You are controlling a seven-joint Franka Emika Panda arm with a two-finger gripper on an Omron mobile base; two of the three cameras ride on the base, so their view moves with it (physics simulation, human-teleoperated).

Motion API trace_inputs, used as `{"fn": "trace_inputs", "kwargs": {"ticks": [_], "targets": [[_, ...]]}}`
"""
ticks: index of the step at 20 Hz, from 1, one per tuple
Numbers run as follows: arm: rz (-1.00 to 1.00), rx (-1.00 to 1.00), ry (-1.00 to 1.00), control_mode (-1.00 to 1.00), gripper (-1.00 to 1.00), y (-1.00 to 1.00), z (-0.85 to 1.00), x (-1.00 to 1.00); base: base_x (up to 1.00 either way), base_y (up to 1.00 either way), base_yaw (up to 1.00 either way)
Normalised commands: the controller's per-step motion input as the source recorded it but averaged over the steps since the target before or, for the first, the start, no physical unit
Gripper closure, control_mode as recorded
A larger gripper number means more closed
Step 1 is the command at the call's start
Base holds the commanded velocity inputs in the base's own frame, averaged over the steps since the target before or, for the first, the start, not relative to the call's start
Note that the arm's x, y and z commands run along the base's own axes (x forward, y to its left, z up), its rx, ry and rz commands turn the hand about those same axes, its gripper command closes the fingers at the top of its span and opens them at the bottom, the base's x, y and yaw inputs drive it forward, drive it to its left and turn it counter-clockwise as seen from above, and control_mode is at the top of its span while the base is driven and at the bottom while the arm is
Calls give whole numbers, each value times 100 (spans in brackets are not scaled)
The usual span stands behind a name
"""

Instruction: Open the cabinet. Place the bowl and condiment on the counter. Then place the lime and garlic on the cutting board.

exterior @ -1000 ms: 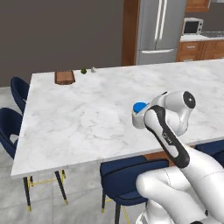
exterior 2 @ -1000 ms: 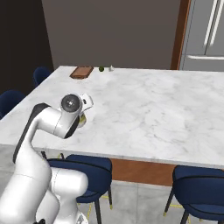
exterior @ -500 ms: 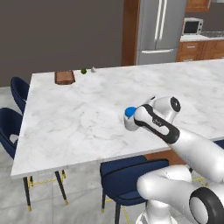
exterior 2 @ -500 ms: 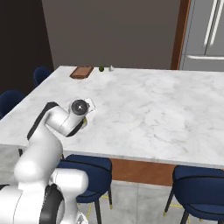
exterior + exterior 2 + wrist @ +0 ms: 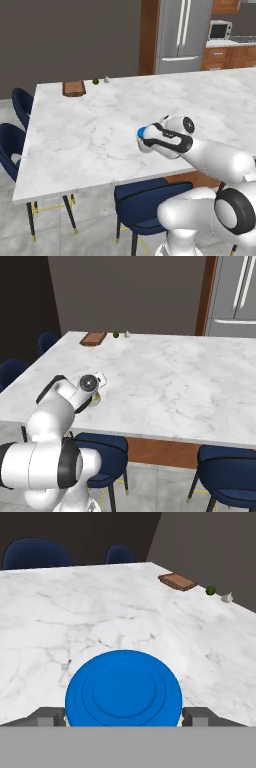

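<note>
Straddling the condiment [image 5: 123, 688], the end effector [image 5: 123, 716] stood wide, one fingertip [image 5: 46, 716] on each side of the blue lid; the pads gripped the jar. That jar was held above the marble tabletop [image 5: 100, 130] near its front edge. Far off at the back corner lay the cutting board [image 5: 73, 88], with the lime [image 5: 95, 81] and garlic [image 5: 106, 79] beside it, off the board

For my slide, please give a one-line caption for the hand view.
Gripper holding the blue-lidded condiment above the marble counter; cutting board, lime, garlic beyond.
</note>
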Motion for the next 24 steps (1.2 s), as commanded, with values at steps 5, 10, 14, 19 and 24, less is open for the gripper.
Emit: {"fn": "trace_inputs", "kwargs": {"ticks": [5, 10, 14, 19, 24], "targets": [[0, -7, 0, -100, 100, 2, -26, 36, 0, 0, 0], [0, -2, 0, -100, 100, 0, -15, 39, 0, 0, 0], [0, 0, 3, -100, 100, -6, -11, 28, 0, 0, 0], [0, 0, 8, -100, 100, -6, -26, 11, 0, 0, 0], [0, 0, 9, -100, 100, -6, -31, 17, 0, 0, 0]]}}
